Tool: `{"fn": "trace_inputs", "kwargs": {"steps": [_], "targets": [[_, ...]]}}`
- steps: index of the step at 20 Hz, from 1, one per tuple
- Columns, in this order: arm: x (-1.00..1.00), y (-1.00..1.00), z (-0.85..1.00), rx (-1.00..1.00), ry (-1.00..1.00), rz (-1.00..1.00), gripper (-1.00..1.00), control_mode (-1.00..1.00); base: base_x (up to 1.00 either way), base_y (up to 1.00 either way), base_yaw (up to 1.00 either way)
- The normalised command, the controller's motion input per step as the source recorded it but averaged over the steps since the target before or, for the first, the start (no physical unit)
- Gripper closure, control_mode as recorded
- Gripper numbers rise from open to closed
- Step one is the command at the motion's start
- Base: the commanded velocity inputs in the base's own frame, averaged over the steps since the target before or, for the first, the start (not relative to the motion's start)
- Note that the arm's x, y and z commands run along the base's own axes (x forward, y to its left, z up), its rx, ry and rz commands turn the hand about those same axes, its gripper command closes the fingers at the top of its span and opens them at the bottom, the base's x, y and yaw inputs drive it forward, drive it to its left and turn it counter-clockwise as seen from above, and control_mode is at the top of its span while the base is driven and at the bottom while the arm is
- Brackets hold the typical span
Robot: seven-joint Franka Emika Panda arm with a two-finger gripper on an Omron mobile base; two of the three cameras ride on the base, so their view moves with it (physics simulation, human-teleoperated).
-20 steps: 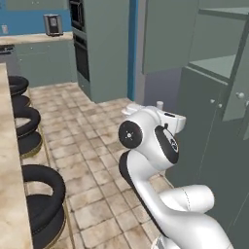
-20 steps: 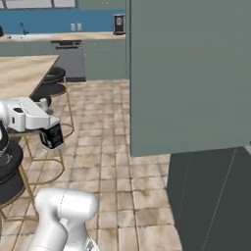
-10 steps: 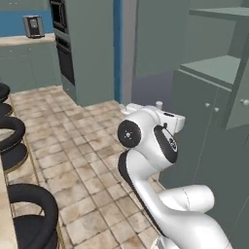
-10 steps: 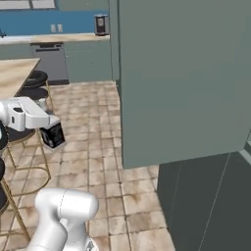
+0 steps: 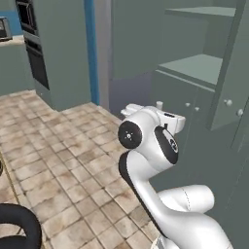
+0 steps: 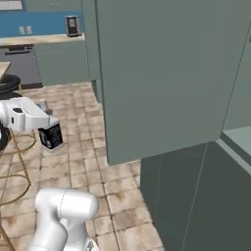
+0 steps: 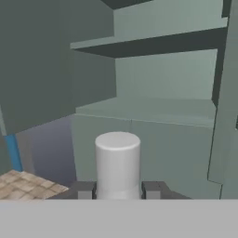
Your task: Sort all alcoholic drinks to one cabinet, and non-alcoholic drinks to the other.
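My gripper (image 6: 47, 123) is shut on one of the alcoholic drinks, a square clear bottle (image 6: 50, 137) with a black label, held upright at the left of the right base view. In the hand view its pale round cap (image 7: 117, 163) stands between my two dark finger tips, with the gripper (image 7: 118, 190) closed at its base. Ahead of it is an open grey-green cabinet (image 7: 153, 109) with a bare lower shelf and a shelf above. That cabinet's shelf (image 5: 199, 68) lies to the right of the arm in the left base view. The non-alcoholic drinks are out of view.
A large open cabinet door (image 6: 166, 73) hangs just right of the bottle. Closed lower cabinet doors with small knobs (image 5: 226, 103) stand under the shelf. A black stool (image 5: 17, 226) is at the lower left, over a tiled floor (image 5: 58, 146). An oven tower (image 5: 34, 48) stands far left.
The whole picture has shifted: the base has turned and driven toward the open cabinet, which is now larger and nearer. The arm and the held bottle keep the same pose.
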Motion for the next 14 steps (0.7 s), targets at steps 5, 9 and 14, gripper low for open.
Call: {"fn": "trace_inputs", "kwargs": {"steps": [5, 9, 14], "targets": [[0.00, 0.00, 0.00, 0.00, 0.00, 0.00, 1.00, 1.00, 0.47, 0.04, -0.31], [0.00, 0.00, 0.00, 0.00, 0.00, 0.00, 1.00, 1.00, 0.51, 0.14, -0.31], [0.00, 0.00, 0.00, 0.00, 0.00, 0.00, 1.00, 1.00, 0.46, 0.06, -0.30]]}}
